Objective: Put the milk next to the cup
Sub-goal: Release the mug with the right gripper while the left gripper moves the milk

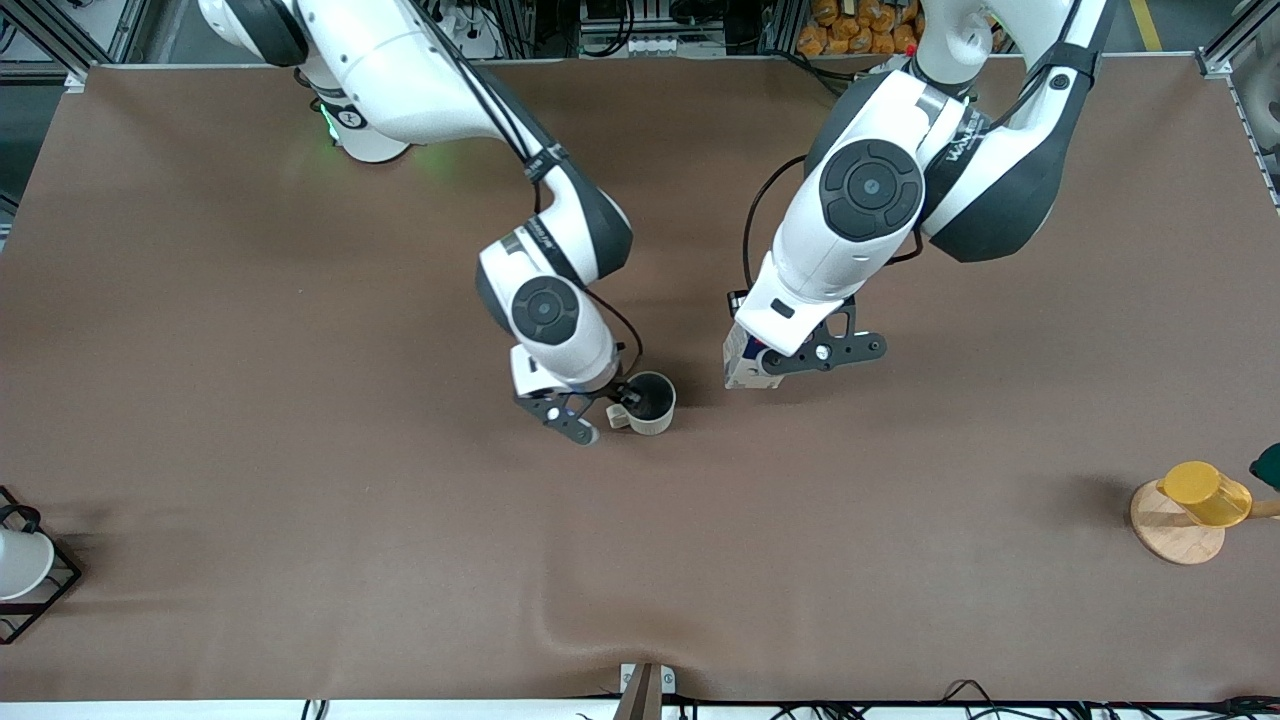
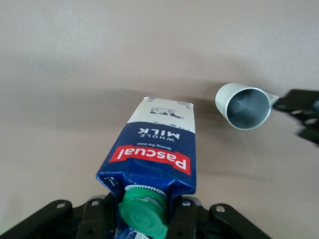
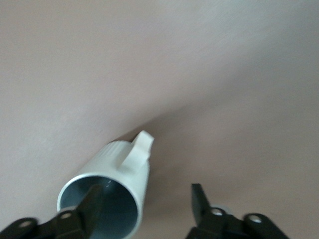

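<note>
- The left gripper (image 1: 775,362) is closed on the milk (image 2: 154,149) at its top, by the green cap (image 2: 143,214); the carton is near the table's (image 1: 300,550) middle.
- The cup (image 1: 650,403) stands beside the milk, toward the right arm's end, apart from it.
- The right gripper (image 3: 144,201) is spread wide, both fingers above the cup, neither inside it.

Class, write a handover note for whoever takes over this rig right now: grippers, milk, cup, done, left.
Left gripper: shut on the milk, high over the table.
Right gripper: open, both fingers above the cup, neither inside it.
Milk is beside the cup, apart, toward the left arm's end.
Done: milk brought beside cup.
Left: release milk, withdraw both arms.
</note>
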Controlling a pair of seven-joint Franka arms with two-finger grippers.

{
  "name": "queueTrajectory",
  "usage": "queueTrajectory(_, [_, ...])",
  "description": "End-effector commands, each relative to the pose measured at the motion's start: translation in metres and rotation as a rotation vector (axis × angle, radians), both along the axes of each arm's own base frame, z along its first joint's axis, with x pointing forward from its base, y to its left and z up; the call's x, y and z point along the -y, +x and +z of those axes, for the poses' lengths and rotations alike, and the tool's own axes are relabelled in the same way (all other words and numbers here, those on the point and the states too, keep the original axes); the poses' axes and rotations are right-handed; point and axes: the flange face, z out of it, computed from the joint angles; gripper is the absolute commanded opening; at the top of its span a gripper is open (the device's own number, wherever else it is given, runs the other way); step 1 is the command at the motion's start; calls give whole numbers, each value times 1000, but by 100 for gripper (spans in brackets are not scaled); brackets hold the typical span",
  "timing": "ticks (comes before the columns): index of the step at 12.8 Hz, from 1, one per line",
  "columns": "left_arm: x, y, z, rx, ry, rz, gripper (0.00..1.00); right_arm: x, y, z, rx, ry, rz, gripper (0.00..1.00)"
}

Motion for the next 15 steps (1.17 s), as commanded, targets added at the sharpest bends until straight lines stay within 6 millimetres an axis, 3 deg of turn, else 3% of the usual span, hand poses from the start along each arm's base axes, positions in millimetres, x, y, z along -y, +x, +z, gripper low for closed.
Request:
queueTrajectory(1, [-3,-2,8,-3,1,9,0,61,32,60,-39,-1,55,100])
queueTrajectory(2, [-3,-2,8,-3,1,9,0,88,41,83,-25,12,123,100])
queueTrajectory(4, [-3,-3,8,-4,0,10,0,163,58,109,-56,28,236,100])
queueTrajectory(8, [22,-19,8,-8,-8,-22,0,325,87,136,-48,58,416,100])
queueTrajectory(11, [74,-56,3,-12,-6,-102,0,414,87,147,-26,45,472,100])
queueTrajectory(12, [98,-78,0,-13,-2,-152,0,446,85,154,-15,42,505,100])
queueTrajectory(14, [133,-103,-20,-27,7,-215,0,515,72,170,22,62,620,100])
queueTrajectory(15, [145,-107,-28,-14,-2,-222,0,539,60,177,21,75,640,100])
